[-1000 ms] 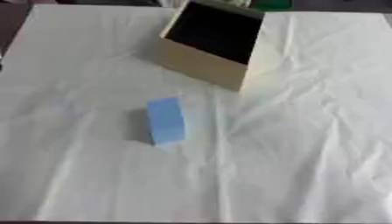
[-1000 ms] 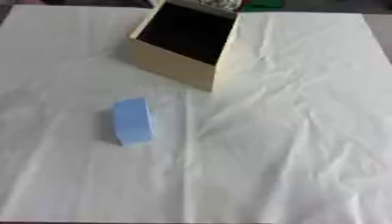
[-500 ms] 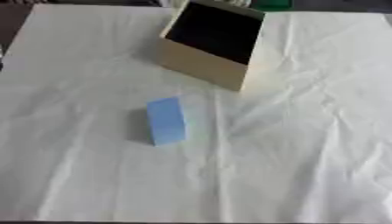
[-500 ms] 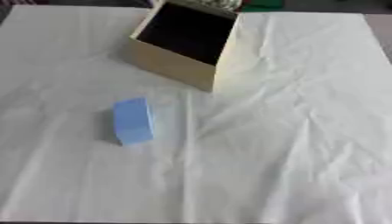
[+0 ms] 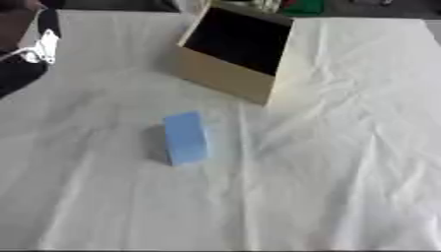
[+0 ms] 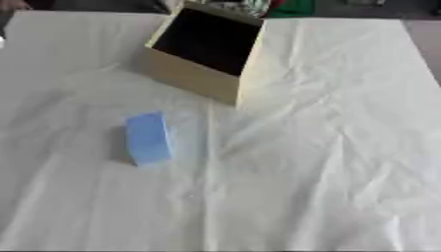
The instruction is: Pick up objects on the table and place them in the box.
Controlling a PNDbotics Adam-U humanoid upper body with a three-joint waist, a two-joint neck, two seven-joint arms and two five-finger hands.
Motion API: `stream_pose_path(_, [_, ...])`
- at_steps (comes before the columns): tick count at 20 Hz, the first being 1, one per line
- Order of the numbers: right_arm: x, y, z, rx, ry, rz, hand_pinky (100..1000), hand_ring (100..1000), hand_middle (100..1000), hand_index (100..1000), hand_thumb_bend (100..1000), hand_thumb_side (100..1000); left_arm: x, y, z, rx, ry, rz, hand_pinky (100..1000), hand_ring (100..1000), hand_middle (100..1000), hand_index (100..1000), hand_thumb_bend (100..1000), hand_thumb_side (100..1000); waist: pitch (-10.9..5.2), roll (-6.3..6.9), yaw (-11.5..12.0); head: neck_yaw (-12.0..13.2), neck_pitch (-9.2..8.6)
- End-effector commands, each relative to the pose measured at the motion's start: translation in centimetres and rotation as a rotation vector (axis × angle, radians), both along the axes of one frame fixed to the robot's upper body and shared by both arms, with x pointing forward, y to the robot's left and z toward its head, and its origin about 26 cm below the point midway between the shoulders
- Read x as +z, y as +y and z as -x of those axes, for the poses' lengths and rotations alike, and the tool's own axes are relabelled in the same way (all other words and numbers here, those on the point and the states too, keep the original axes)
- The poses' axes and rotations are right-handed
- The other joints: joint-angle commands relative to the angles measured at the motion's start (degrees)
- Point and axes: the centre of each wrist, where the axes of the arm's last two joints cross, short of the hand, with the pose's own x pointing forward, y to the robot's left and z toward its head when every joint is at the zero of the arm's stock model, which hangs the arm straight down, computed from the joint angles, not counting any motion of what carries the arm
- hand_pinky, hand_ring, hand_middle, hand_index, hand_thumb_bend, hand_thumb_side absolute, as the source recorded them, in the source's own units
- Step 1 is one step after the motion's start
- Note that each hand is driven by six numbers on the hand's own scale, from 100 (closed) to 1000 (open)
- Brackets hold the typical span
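Observation:
A light blue block lies on the white cloth, left of centre. Behind it to the right stands a tan box, upright, its dark opening facing up. The dark shape of my left hand, with a pale silver piece on it, shows at the upper left edge, well away from the block and left of the box. It holds nothing that I can see. My right hand is not in view.
A wrinkled white cloth covers the whole table. Some green and mixed-colour things lie beyond the box at the far edge.
My left hand has come into view at the upper left edge. The block and the box have not moved.

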Motion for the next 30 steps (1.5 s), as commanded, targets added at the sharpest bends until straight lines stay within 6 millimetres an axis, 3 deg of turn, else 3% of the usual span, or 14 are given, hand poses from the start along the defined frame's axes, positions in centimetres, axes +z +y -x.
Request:
stream_pose_path(1, [0.8, -0.2, 0.3, 0.003, -0.02, 0.034, 750, 748, 733, 843, 100, 350, 1.7, -0.3, 0.6, -0.01, 0.061, -0.182, 675, 637, 616, 819, 316, 133, -2.41, 0.47, -0.1, -0.2, 0.59])
stream_pose_path(12, [0.8, 0.0, 0.3, 0.015, -0.006, 0.056, 750, 747, 733, 843, 100, 353, 3.5, -3.0, 0.8, -0.133, 0.335, -0.44, 672, 643, 628, 823, 368, 186, -2.87, 1.31, -0.5, -0.2, 0.47])
stream_pose_path(18, [0.7, 0.0, 0.3, 0.018, 0.003, 0.062, 750, 747, 733, 843, 100, 357, 4.0, -5.0, 0.8, -0.153, 0.467, -0.486, 676, 653, 644, 848, 458, 287, -3.07, 1.54, -0.1, -0.8, 0.62])
stream_pose_path(23, [0.6, 0.0, 0.3, 0.018, 0.01, 0.064, 750, 748, 732, 844, 100, 360, 4.4, -6.8, 0.9, -0.188, 0.549, -0.52, 688, 666, 656, 863, 591, 372, -3.26, 1.68, 0.1, -1.1, 0.79])
stream_pose_path(30, [0.4, 0.0, 0.4, 0.016, 0.02, 0.065, 750, 747, 732, 844, 100, 364, 4.4, -9.1, 1.1, -0.216, 0.631, -0.611, 693, 672, 673, 851, 678, 502, -3.4, 1.91, 0.4, -1.9, 0.91])
